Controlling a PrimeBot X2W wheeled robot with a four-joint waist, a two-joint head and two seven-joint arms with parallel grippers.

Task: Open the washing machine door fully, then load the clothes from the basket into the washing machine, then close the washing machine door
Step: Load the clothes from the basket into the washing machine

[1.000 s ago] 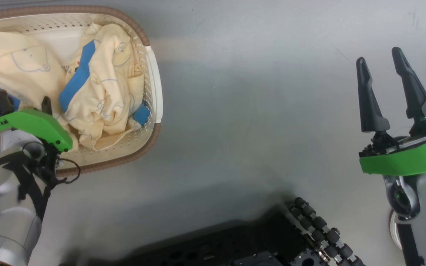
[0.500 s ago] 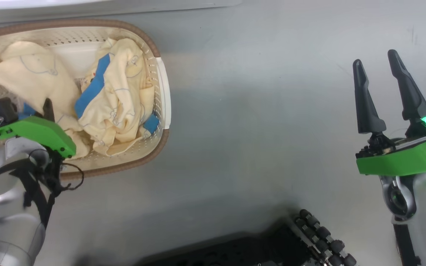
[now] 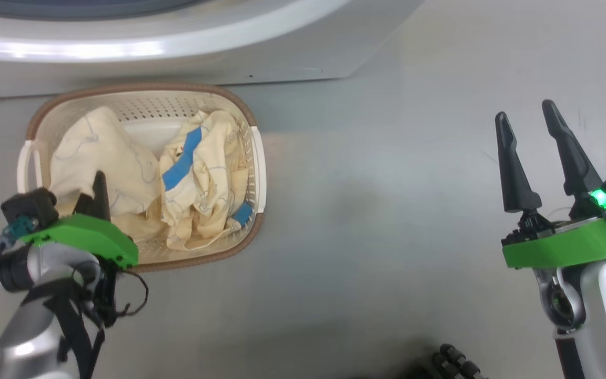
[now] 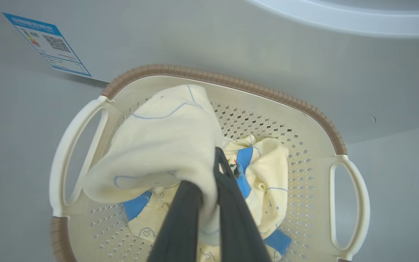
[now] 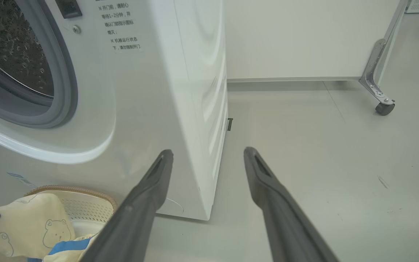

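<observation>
Well, the washing machine (image 3: 177,50) stands broad and white ahead of me. The basket (image 3: 140,87) sits on the grey floor (image 3: 376,200) just before its front panel, below the round opening. In my right wrist view the perforated steel drum (image 5: 13,47) shows uncovered behind its grey rubber seal (image 5: 66,76). Beyond the machine's right side a white panel (image 5: 296,36) stands on a metal leg with a small caster (image 5: 384,108). Dark rollers (image 3: 458,363) of my own base peep in at the bottom of the head view.

On the machine's front, beside the opening, are a few lines of small Chinese print (image 5: 120,27), with the figures 1~2 among them. The rest is too fine for me to read surely. Lower on the front is a blue-edged sticker (image 4: 47,45) with a QR code, its text too small to make out.

My left pincer (image 4: 207,174) is pressed together on the clothes (image 4: 166,145). A fold of one cream-yellow garment with thin blue lines is pinched between the two dark fingers and bunches up over the basket's half on my left. A second garment with blue patches lies crumpled in the other half, against the perforated wall. My right pincer (image 3: 524,110) hangs well apart from the basket over bare floor, fingers spread wide and empty.
</observation>
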